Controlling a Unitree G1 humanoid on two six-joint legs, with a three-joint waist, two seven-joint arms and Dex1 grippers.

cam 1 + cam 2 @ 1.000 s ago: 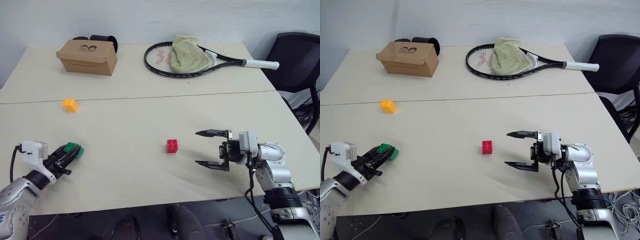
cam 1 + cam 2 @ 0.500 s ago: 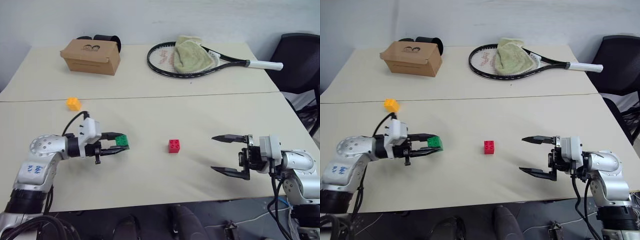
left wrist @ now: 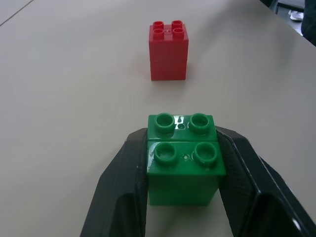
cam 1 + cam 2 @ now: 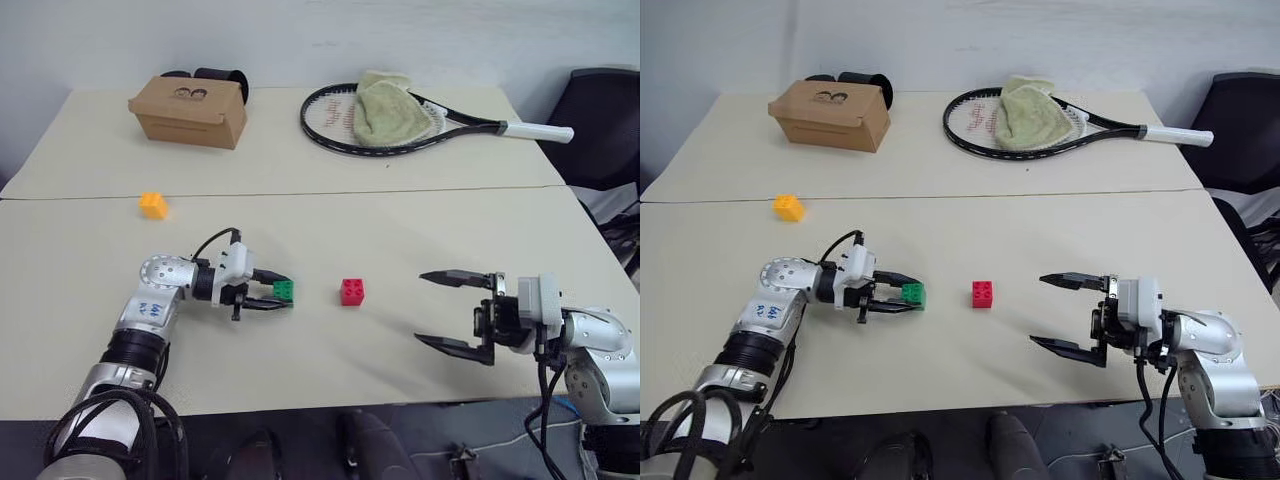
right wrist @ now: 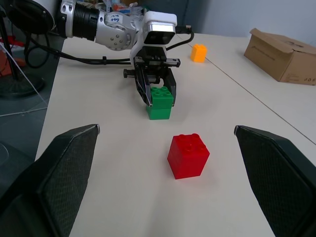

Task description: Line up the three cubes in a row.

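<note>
the orange-yellow cube [image 4: 153, 205] is sitting farthest left on the table [image 4: 330, 230], well apart from the others and just in front of the seam that is running across the top. behind it, toward the far left corner, a brown cardboard box [image 4: 190, 110] is resting with a dark rounded thing [image 4: 215, 78] lying just behind it. nearer the front edge, the left claw [image 4: 277, 295] is reaching in toward the middle of the table, its two black fingers [image 3: 123, 182] pressing on the sides of the green cube [image 4: 285, 291], studs facing up; whether the cube's base is touching the table or hanging just above it is hard to tell. the red cube [image 4: 352, 292] is standing upright on the table just to the right of the green one, a clear gap lying between them. behind it, at the far side, a tennis racket [image 4: 420, 122] is lying flat with a pale green cloth [image 4: 388, 108] draped over its strings, its white handle pointing right. to the right of the red cube and apart from it, the right claw [image 4: 455, 312] is hovering with its fingers spread wide, gripping nothing and pointing toward the red cube. at the far right edge a dark chair [image 4: 603, 125] is standing beside the table.
</note>
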